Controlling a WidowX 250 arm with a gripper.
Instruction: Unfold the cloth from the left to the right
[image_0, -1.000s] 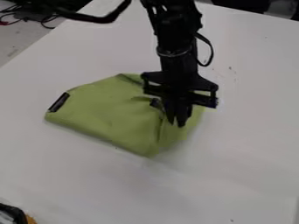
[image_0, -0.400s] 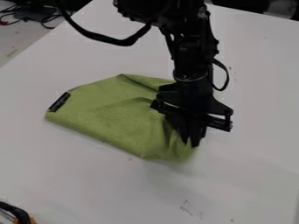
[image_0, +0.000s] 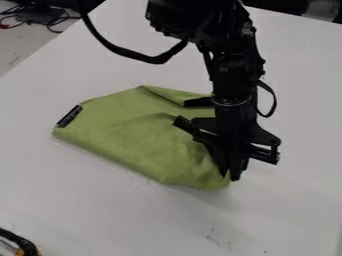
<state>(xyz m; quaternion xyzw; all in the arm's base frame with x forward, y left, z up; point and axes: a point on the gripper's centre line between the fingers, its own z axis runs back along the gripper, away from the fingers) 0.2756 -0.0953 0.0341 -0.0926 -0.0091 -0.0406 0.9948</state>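
On the white table, with the green cloth lying partly folded and its lower-right edge pinched in the nearly closed gripper, you should draw that edge low and steadily rightward so the fold opens without bunching

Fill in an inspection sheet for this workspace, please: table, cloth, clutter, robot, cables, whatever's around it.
Surface: white table, a few small dark marks near the bottom.
Job's things: green cloth, creased, not fully spread; black tag at its left end.
Clutter: dark-and-orange object, cut off at the lower left corner.
Gripper: black gripper at the cloth's lower right corner.
Cables: black cable looping beside the arm; thin cables upper left.
Surroundings: grey floor beyond the table.
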